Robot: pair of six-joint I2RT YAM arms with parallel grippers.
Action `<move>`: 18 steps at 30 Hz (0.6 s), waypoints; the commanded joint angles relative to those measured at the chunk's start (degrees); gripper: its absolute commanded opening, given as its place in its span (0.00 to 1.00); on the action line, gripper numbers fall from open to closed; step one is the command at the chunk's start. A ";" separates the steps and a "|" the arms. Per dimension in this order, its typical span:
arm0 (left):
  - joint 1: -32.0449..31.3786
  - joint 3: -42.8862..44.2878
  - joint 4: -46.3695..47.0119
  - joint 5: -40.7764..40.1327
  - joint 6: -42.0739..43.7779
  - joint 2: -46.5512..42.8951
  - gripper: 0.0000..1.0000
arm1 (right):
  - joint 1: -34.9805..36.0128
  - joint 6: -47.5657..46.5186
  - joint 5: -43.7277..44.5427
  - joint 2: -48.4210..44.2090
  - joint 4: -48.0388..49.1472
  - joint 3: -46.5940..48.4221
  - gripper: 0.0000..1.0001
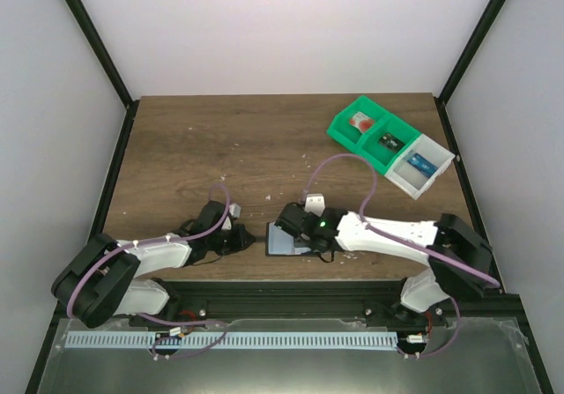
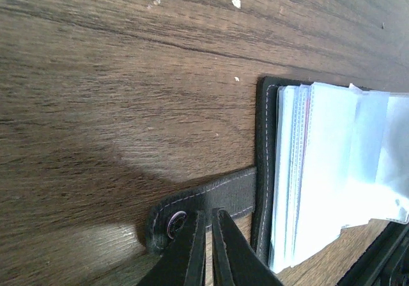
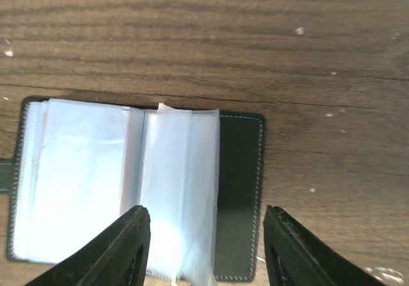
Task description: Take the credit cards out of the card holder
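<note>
Left wrist: left pincer [image 2: 208,215] pinching tab [image 2: 220,193] of card holder [image 2: 263,164]; right pincer [image 3: 206,214] spread over holder.

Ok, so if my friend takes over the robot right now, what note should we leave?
Left gripper: shut on the strap of the card holder.
Right gripper: open, jaws astride the opened holder's clear sleeves.
Done: holder opened; a pale, red-marked card seems to lie in the green bin.
Left: pull out any cards in the sleeves; how many, I cannot tell.
</note>
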 commanded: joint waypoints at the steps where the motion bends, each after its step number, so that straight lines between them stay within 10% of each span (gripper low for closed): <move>1: 0.31 -1.16 -0.97 0.83 0.98 0.84 0.08 | 0.30 2.18 2.79 -6.14 -5.79 2.14 0.47; 8: 0.31 -1.37 -0.39 1.10 0.75 0.85 0.08 | 0.30 -4.17 -10.63 -9.70 14.23 -1.35 0.47; 18: 0.25 -3.01 2.14 2.77 -0.92 1.20 0.08 | 0.34 -2.66 -8.88 5.61 12.16 4.62 0.73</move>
